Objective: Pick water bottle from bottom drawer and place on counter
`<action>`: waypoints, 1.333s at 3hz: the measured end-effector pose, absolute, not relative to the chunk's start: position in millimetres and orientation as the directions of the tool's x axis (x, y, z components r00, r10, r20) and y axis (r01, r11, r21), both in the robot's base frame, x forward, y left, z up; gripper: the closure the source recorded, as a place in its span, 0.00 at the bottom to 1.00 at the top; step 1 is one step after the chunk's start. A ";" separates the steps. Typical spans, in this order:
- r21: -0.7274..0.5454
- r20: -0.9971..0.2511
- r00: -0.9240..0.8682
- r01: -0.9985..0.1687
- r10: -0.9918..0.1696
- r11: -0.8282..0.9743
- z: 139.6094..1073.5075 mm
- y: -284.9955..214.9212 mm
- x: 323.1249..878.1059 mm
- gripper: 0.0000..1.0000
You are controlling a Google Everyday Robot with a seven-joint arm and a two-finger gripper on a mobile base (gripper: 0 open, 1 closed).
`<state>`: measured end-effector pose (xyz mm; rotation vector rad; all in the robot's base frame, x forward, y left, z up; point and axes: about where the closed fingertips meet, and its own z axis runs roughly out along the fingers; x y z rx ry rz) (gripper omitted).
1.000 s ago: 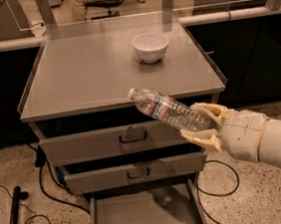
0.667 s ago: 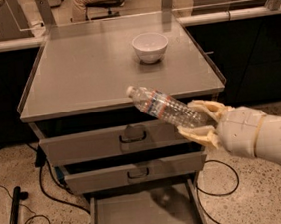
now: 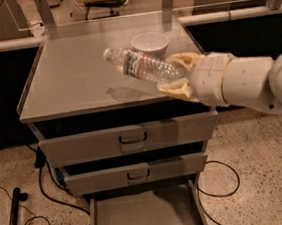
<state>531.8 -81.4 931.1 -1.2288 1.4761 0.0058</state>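
My gripper (image 3: 177,74) comes in from the right on a white arm and is shut on the water bottle (image 3: 143,65), a clear ribbed bottle with a white cap and a white-red-blue label. The bottle is tilted, cap pointing up and left, held a little above the right front part of the counter (image 3: 72,76). Its shadow falls on the counter below it. The bottom drawer (image 3: 144,217) is pulled open at the bottom of the view and its grey floor is bare.
A white bowl (image 3: 150,44) stands on the counter at the back right, just behind the bottle. Two shut grey drawers with dark loop handles (image 3: 132,138) sit under the counter. Black cables (image 3: 48,189) lie on the speckled floor at left and right.
The gripper has lifted the bottle from in front of the drawers up and over the counter's front edge. The view of the cabinet is the same.
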 end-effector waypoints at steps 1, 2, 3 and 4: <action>-0.610 -0.696 0.168 -0.651 -0.698 0.452 944.5 -81.0 565.3 1.00; -0.594 -0.686 0.146 -0.677 -0.712 0.434 926.0 -58.5 600.0 1.00; -0.569 -0.682 0.161 -0.730 -0.713 0.380 894.3 -14.6 630.4 1.00; -0.565 -0.688 0.159 -0.730 -0.708 0.385 892.8 -12.5 627.6 1.00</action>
